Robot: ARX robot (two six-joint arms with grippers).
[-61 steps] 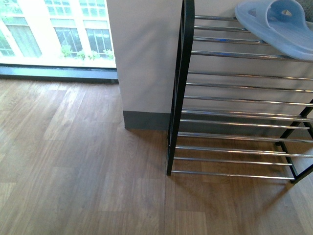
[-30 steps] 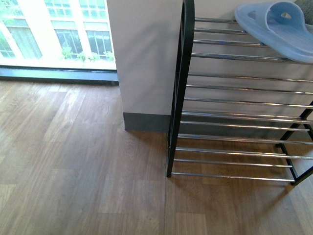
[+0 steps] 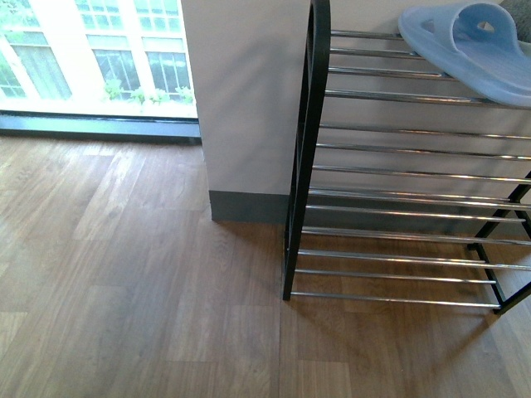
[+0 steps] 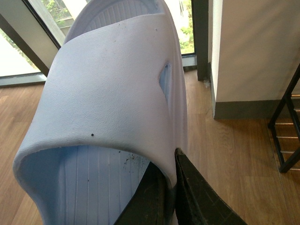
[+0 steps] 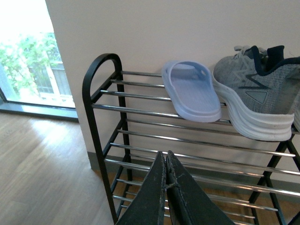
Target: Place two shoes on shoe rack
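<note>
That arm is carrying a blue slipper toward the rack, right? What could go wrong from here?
The left gripper pinches only the edge of the slide's strap, so the carried slide might slip or swing loose. The rack has only thin bars with gaps, so a slide set down crooked could tip or drop through. The top tier already holds another slide beside a grey sneaker; setting down too close might knock them.

No readable text, brand, number or sign appeared in any view. The grey sneaker on the shoe rack carried only a dark zigzag and a triangle on its side — shapes, not letters — and the pale-blue slide was plain.
</note>
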